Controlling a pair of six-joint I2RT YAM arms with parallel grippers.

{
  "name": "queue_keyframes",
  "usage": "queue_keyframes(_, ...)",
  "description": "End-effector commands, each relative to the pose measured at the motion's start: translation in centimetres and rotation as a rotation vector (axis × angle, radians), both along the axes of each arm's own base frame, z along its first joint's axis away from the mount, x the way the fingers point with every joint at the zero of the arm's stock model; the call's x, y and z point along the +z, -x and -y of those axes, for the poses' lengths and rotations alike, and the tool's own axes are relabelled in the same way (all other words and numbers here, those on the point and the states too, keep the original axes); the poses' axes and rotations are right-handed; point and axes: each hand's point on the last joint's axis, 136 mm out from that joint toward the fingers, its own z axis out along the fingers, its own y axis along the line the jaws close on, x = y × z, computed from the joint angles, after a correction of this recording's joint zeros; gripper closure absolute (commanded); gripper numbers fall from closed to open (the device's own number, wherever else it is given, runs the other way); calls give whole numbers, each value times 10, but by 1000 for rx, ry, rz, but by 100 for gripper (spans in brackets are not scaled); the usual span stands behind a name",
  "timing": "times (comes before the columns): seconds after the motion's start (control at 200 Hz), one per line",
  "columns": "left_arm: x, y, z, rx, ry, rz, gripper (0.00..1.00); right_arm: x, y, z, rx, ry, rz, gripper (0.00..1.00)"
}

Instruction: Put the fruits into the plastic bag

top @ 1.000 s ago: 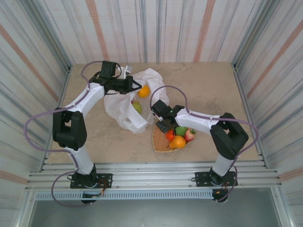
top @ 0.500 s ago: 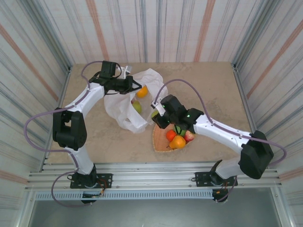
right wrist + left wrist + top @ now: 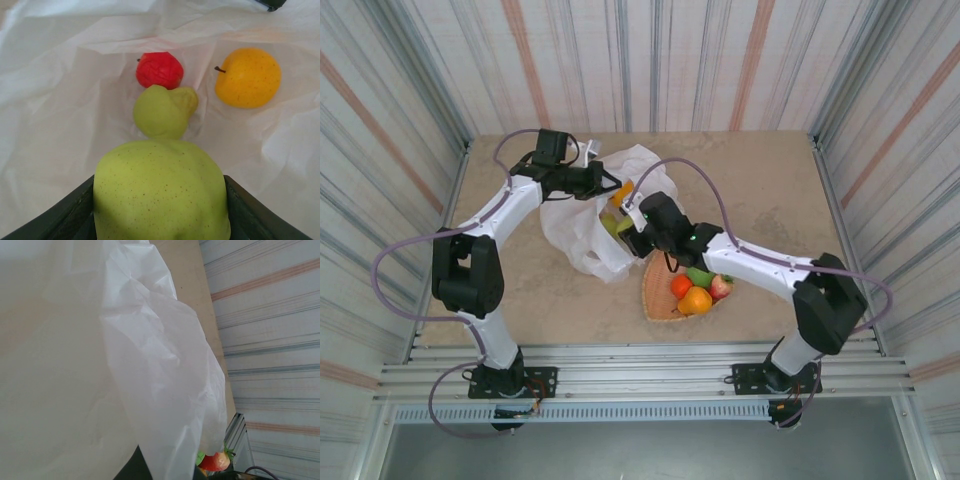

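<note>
The white plastic bag [image 3: 572,228] lies open at the table's middle left. My left gripper [image 3: 604,182] is shut on its upper rim, and bag film [image 3: 150,365] covers the left wrist view. My right gripper [image 3: 624,226] is shut on a green fruit [image 3: 160,195] at the bag's mouth. Inside the bag [image 3: 60,100] lie a red fruit [image 3: 159,70], a green fruit [image 3: 164,111] and an orange fruit [image 3: 247,77]. A red fruit [image 3: 679,286], an orange one [image 3: 696,300], a green one [image 3: 701,276] and a reddish one [image 3: 721,287] lie by the right arm.
The fruits outside the bag lie on a tan woven tray [image 3: 656,302] near the table's front edge. Striped walls enclose the table on three sides. A metal rail [image 3: 640,360] runs along the front by the arm bases.
My right arm has swung up and left from the tray to the bag's mouth, carrying the green fruit. The left arm has stayed in place holding the bag.
</note>
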Motion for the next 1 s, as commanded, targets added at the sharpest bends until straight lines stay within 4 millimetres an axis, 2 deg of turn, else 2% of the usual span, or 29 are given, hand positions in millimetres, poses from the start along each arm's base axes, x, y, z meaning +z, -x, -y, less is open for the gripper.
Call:
queue_keyframes(0.0, 10, 3, 7, -28, 24, 10, 100, 6, -24, -10, -69, -33, 45, 46)
queue_keyframes(0.225, 12, 3, 6, -27, 24, 15, 100, -26, -45, -30, -82, -110, 65, 46)
queue_keyframes(0.431, 13, 3, 6, -25, 25, 18, 100, -40, -64, -35, -163, -169, 82, 46)
queue_keyframes(0.757, 15, 3, 6, -26, 31, 18, 100, -47, -93, -41, -301, -318, 103, 47)
queue_keyframes(0.992, 18, 4, 7, -26, 36, 23, 100, -51, -102, -51, -323, -375, 112, 44)
